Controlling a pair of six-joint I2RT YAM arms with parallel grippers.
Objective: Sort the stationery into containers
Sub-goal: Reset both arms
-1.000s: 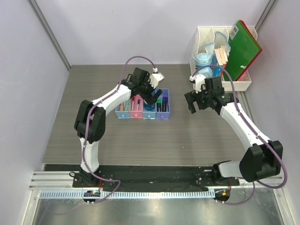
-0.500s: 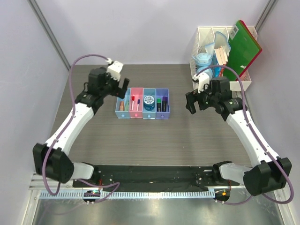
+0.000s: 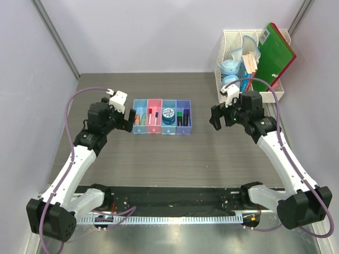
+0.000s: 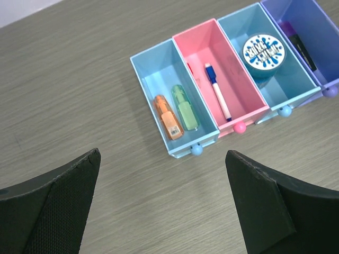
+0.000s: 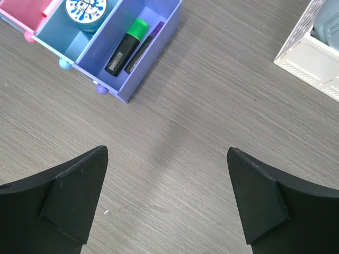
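Note:
The containers are a joined row of four bins at mid-table. The light-blue end bin holds an orange piece and a mint-green piece. A thin white pen lies in the pink bin. The round blue tape roll sits in the third bin. Two black markers, green-ended and purple-ended, lie in the purple bin. My left gripper hangs open just left of the row, empty. My right gripper hangs open to the right of it, empty.
A white slotted rack stands at the back right, holding a green folder, books and blue items; its corner shows in the right wrist view. Pale walls close in the table on the left, back and right.
My left arm has swung from over the bins out to the left and nearer, ending beside the row with open jaws. The right gripper has barely shifted.

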